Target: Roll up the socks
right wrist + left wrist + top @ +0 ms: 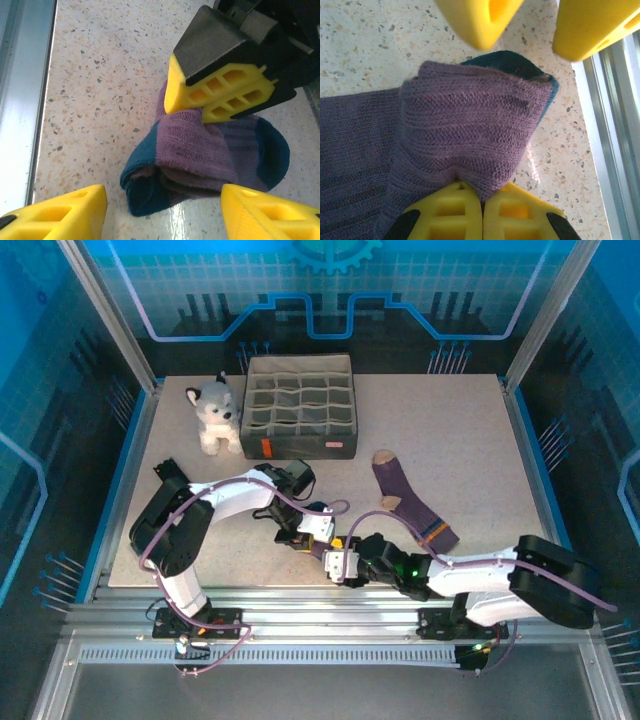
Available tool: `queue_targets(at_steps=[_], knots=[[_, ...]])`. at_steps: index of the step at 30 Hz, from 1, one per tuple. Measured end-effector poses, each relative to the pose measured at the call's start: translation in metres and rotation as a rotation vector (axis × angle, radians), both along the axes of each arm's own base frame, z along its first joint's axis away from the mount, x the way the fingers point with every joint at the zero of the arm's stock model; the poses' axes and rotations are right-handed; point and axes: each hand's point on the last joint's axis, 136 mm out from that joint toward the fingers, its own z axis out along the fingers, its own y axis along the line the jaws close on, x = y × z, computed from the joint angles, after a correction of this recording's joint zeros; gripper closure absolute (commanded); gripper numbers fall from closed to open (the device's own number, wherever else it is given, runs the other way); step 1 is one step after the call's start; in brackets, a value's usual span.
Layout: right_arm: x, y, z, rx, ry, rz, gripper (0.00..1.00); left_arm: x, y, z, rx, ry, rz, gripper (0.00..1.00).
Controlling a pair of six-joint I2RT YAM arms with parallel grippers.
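Observation:
A purple sock with a navy toe (200, 160) lies partly rolled near the table's front edge. My left gripper (482, 192) is shut on the sock's purple fold (470, 125); in the right wrist view its yellow fingers (220, 95) pinch the top of the roll. My right gripper (165, 220) stands open, its fingers (55, 215) on either side of the roll and clear of it. In the top view the two grippers meet, left gripper (318, 528) and right gripper (338, 562). The other purple sock (410, 502), with tan toe and heel, lies flat to the right.
A grey divided fabric box (300, 405) stands at the back, with a plush husky (215, 415) to its left. The metal rail (20, 100) of the table's front edge runs close beside the rolled sock.

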Motion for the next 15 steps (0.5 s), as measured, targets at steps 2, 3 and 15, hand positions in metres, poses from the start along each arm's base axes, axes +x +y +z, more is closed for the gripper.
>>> queue_targets(at_steps=[2, 3, 15], knots=[[0.001, 0.004, -0.002, -0.001, -0.023, 0.007, 0.35, -0.002, 0.000, 0.000, 0.000, 0.013, 0.000, 1.00], [0.002, 0.006, -0.002, 0.000, -0.032, 0.010, 0.34, -0.003, 0.001, 0.000, 0.001, 0.021, 0.000, 1.00], [0.009, 0.022, -0.015, -0.045, -0.132, 0.015, 0.47, -0.007, 0.003, 0.002, 0.002, 0.065, 0.012, 1.00]])
